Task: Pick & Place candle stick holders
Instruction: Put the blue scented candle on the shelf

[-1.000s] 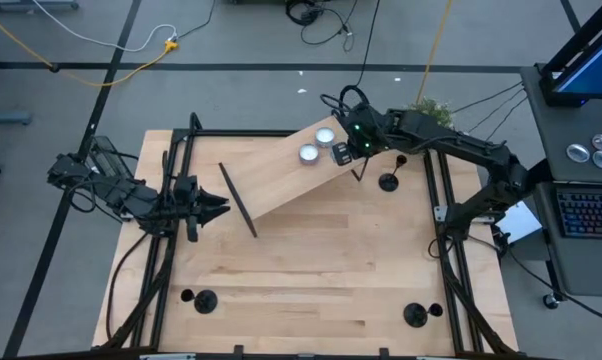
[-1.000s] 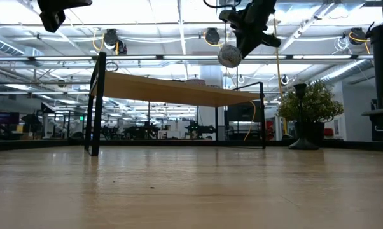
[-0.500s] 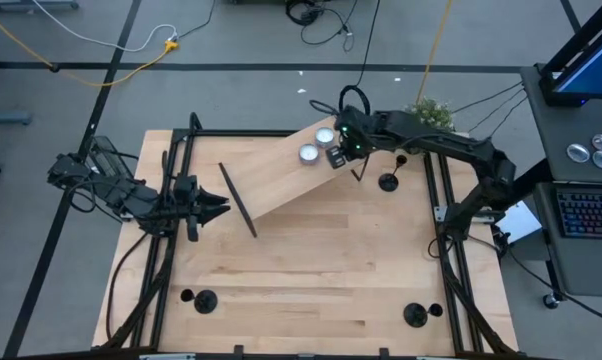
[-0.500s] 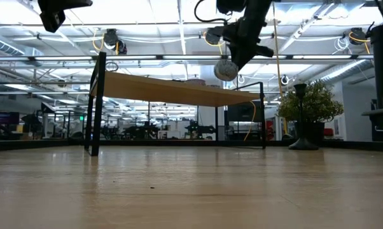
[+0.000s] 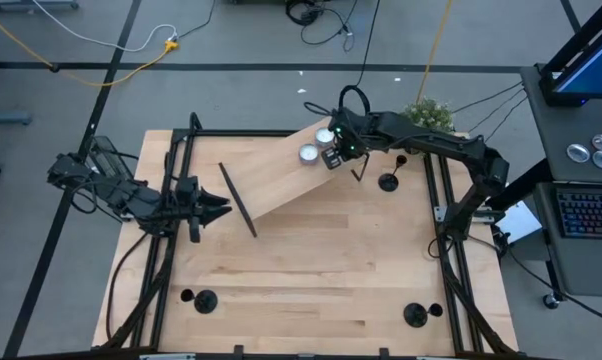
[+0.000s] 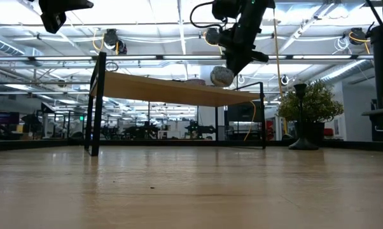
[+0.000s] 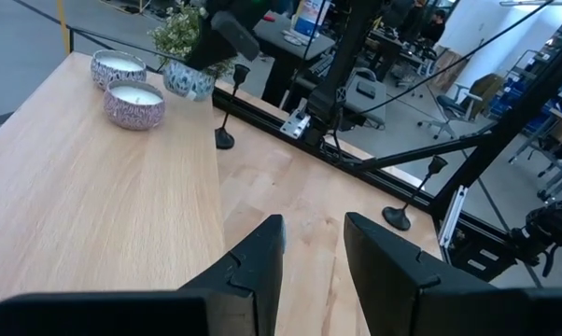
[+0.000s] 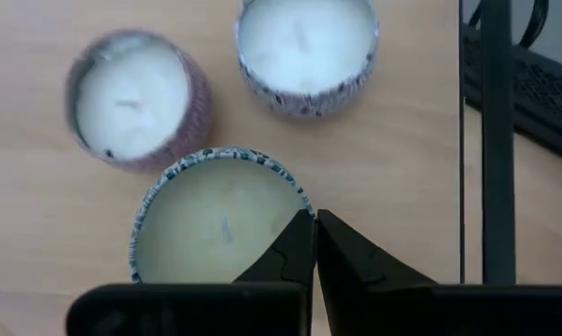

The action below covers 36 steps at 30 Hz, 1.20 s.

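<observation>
Table (image 5: 311, 250), far edge: raised wooden shelf (image 5: 281, 180) on black legs, two candles (image 5: 308, 153) already on it.

Right gripper (image 5: 333, 155) has slid further in over the shelf's right end in the last second. In the low view it also sits lower. Its fingers are pinched tight on the rim of a third candle (image 6: 221, 76), which now hangs just beside the other two and not yet set down (probably a hair above the board; hard to judge).

Left gripper (image 5: 216, 208) waits by the table's left edge, unmoved, fingers partly apart and holding nothing.

The candle stick holders are untouched. One (image 5: 389, 181) stands near the far right corner, another (image 5: 203, 298) at the near left corner, and a third (image 5: 414, 314) at the near right. My reading: this move serves the candle, so the holder work remains to be done.
</observation>
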Tool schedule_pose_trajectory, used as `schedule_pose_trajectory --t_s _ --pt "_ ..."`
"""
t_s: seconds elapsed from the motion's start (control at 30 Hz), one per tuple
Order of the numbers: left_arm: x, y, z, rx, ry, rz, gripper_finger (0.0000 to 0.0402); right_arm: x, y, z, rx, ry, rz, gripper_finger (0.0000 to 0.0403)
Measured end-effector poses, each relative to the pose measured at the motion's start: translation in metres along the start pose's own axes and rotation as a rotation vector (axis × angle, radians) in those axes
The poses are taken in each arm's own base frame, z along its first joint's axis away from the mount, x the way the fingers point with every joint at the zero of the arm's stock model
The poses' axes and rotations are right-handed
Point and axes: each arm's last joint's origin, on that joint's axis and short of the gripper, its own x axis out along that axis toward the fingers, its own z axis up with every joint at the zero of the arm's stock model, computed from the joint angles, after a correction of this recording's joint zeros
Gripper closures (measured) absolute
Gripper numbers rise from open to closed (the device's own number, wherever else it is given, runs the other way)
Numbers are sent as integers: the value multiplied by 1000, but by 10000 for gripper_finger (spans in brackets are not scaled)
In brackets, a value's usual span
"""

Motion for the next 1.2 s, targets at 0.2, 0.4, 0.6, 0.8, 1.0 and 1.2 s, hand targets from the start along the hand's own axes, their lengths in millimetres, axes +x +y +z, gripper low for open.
schedule_pose_trajectory --t_s 0.2,0.4,0.6,0.8,1.0,1.2 --pt "1 0 -1 4 6 3 279 1 -3 2 -10 -19 -39 400" --pt "1 0 -1 10 6 3 279 1 -3 2 -9 -18 -38 398" --pt "1 0 -1 10 6 2 279 1 -2 1 -9 5 -4 388" --pt "1 -1 -1 19 10 -5 279 6 -3 -3 -11 19 -7 386" --pt "1 -1 -1 19 10 -5 279 7 -3 -2 -10 12 -2 385" --pt "1 -1 -1 19 10 -5 279 -3 -2 2 -3 -46 37 385"
